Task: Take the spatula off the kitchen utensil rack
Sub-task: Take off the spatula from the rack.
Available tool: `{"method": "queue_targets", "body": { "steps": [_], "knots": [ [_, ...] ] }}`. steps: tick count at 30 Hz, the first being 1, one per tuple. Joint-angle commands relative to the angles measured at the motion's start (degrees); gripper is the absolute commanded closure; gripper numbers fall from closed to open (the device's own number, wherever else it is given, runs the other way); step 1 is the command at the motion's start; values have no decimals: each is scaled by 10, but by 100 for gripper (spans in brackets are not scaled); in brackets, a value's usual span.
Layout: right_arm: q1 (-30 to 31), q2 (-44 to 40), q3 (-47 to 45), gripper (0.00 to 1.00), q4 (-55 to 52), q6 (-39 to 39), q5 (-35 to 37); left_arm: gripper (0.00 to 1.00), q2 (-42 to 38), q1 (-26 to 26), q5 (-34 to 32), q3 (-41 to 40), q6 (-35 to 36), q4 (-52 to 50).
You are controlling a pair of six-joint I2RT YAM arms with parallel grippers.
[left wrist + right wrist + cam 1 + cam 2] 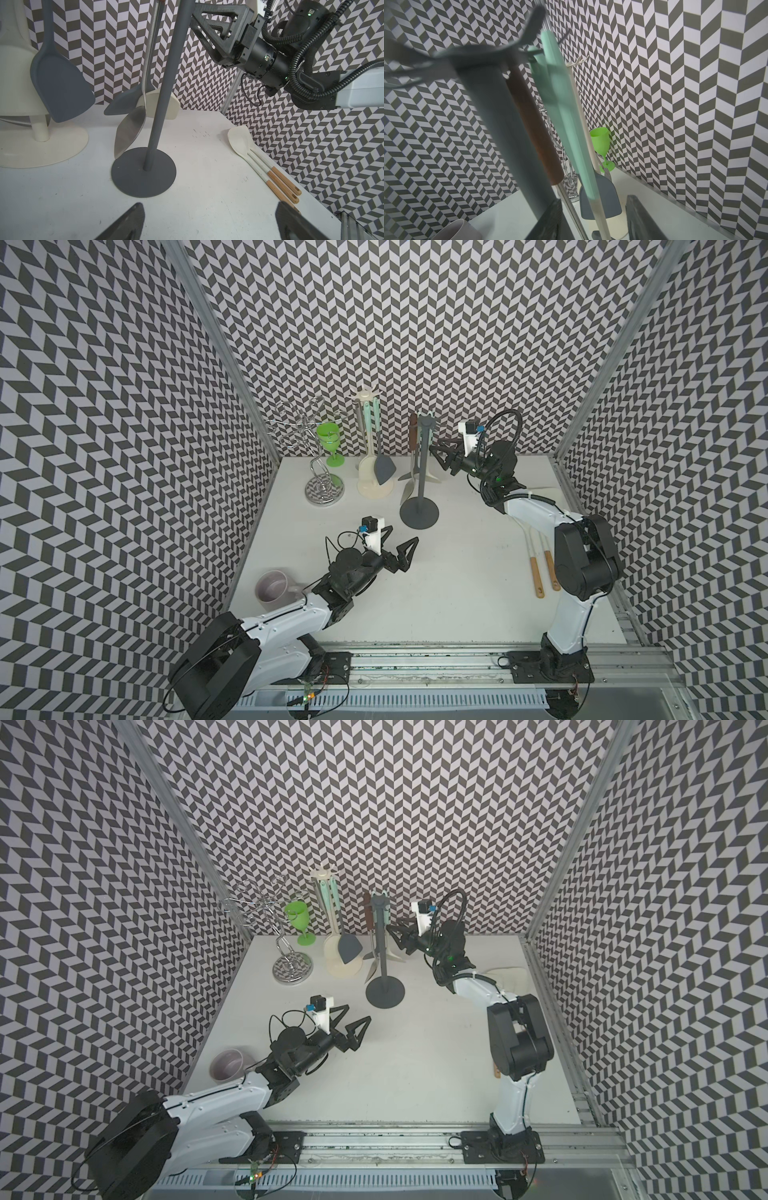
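In a top view my right gripper sits just beside the upper pole of the grey rack, jaws apart with nothing clamped. The steel spatula hangs on that rack by its brown handle, blade down near the base. My left gripper hovers over the table near the rack's base, spread wide and empty. A cream rack, a goblet and a wire stand line the back; a mug sits by the left arm, and loose spatulas lie beside the right arm.

From the left wrist, my two fingers stand far apart at the frame's edge with bare table between them. The steel spatula's blade hangs just above the rack's round base. A grey spatula hangs on the cream rack; the right gripper reaches in beyond the pole.

From the right wrist, the view is blurred. The brown handle hangs close against the pole, and a teal handle hangs beside it. The steel shaft runs down into the gap between my fingers, close to one of them; I cannot tell whether it touches.
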Motion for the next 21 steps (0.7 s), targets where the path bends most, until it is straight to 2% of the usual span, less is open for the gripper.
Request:
{"method": "queue_targets", "body": {
  "steps": [1,12,21],
  "knots": [
    [5,20,25,51,11,-15,-2,0,-7,-3,12,8,12,-7],
    [18,58,63,54,-7,-92,-1,0,-12,-4,10,7,13,-9],
    [24,42,65,71,-17,-124,17,0,-14,-4,7,5,15,-9]
  ]
}}
